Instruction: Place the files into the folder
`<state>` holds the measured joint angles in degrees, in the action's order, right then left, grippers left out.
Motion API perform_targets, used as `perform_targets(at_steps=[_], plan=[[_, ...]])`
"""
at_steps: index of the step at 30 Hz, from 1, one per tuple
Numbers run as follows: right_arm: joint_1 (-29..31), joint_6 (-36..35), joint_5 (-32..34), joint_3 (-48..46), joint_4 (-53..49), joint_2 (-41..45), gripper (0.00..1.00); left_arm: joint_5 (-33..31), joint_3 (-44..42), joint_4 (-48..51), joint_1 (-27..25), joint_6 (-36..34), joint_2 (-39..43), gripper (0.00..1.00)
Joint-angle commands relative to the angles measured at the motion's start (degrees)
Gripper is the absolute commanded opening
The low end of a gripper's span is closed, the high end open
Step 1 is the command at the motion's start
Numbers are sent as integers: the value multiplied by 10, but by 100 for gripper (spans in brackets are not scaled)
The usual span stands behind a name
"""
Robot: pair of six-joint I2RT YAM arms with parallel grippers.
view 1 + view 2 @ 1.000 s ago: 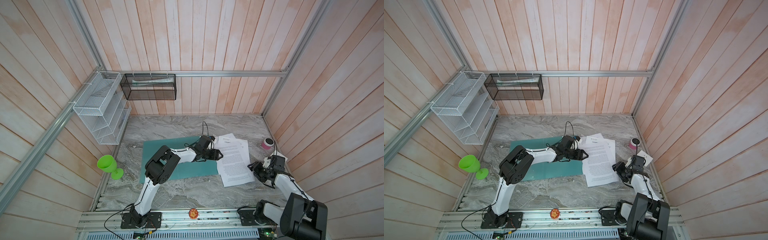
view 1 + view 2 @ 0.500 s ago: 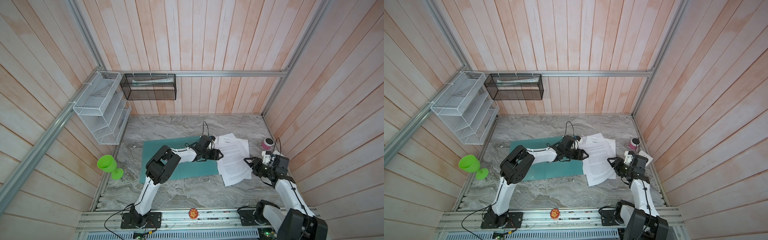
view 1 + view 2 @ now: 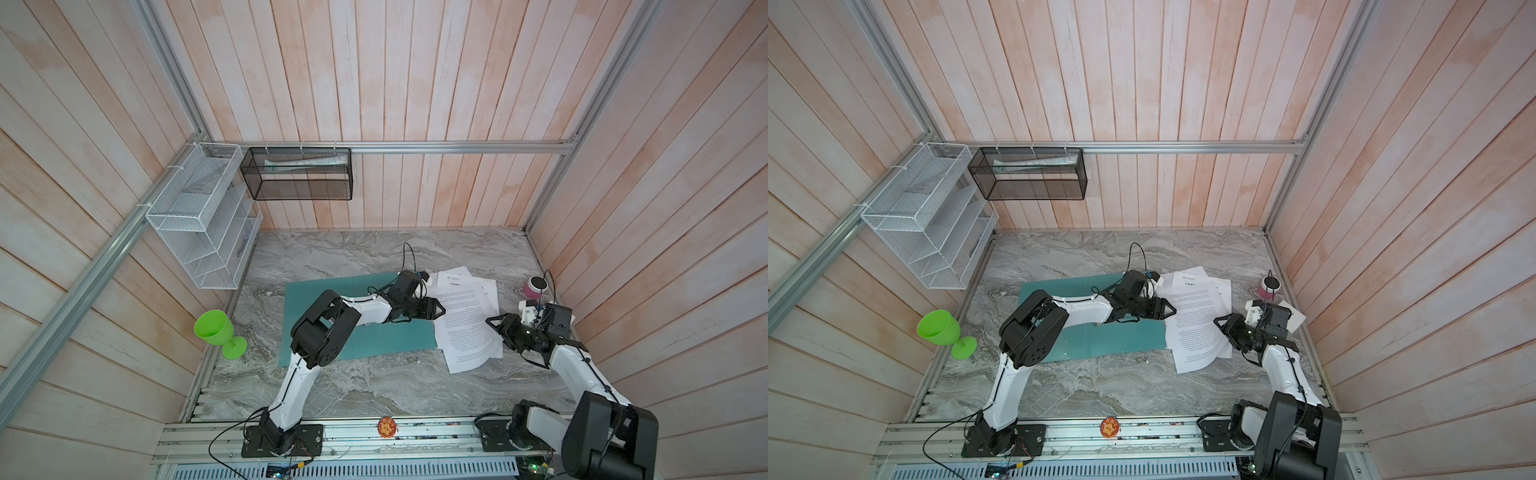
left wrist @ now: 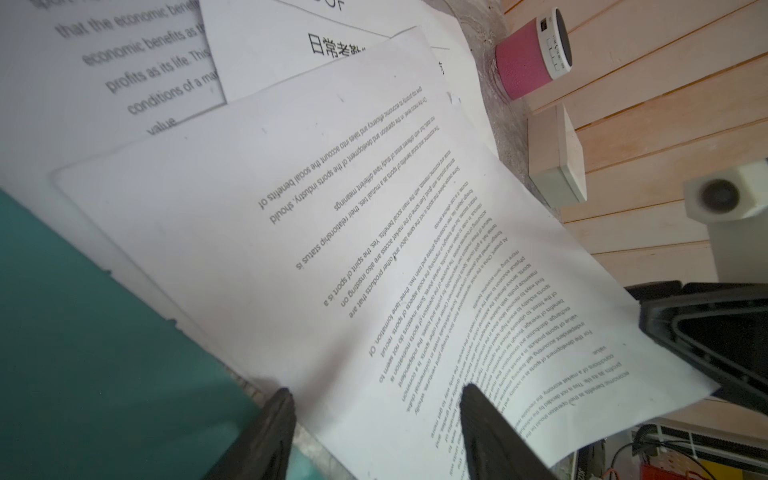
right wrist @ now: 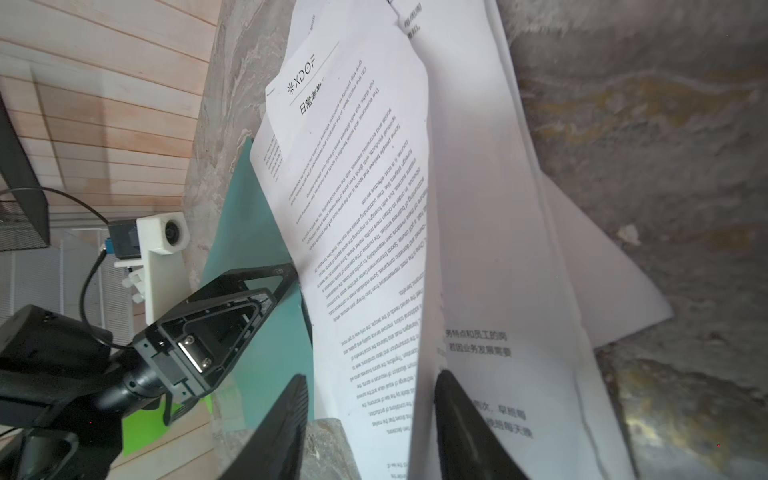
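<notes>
Risk: a one-sheet pinch could buckle the files (image 3: 465,320).
Now: right claw (image 3: 496,330) part open astride a lifted sheet edge; left claw (image 3: 438,311) part open, empty, by folder (image 3: 395,340).

Left arm (image 3: 291,386), right arm (image 3: 575,365): my links white, joints black, cables thin black. Left gripper (image 5: 283,283): black triangular frame, silver screws.

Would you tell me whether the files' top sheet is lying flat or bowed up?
Bowed up: in the right wrist view the top sheet arches off the sheets beneath, between the right gripper's fingers.
</notes>
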<state>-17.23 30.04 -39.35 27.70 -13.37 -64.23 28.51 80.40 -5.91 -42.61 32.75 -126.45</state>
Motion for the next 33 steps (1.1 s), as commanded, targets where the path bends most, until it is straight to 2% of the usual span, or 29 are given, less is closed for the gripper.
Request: perform_targets(at_steps=[1,2,3,9,11,14,20,23,28,33], plan=[[3,-24,16,1,-24,-6,30,-3,-15,5,8,1,-14,66],[4,-24,11,-2,-20,-10,22,-3,-16,5,9,0,-14,66],[5,-25,7,-4,-18,-14,19,-2,-15,5,9,1,-14,66],[5,-28,13,-3,-30,-17,12,-2,-11,7,13,0,-15,66],[6,-27,4,-2,-33,-19,0,-1,-9,8,14,1,-14,66],[6,-4,-41,-12,-5,-11,0,3,-6,8,17,3,-13,65],[9,128,-174,-47,148,44,0,24,-10,5,32,20,33,65],[11,229,-205,-59,250,92,0,28,-16,8,41,28,80,65],[42,414,-166,-77,427,158,0,34,-32,6,60,44,169,65],[142,473,-95,-36,518,139,0,21,-75,-4,86,69,266,65]])
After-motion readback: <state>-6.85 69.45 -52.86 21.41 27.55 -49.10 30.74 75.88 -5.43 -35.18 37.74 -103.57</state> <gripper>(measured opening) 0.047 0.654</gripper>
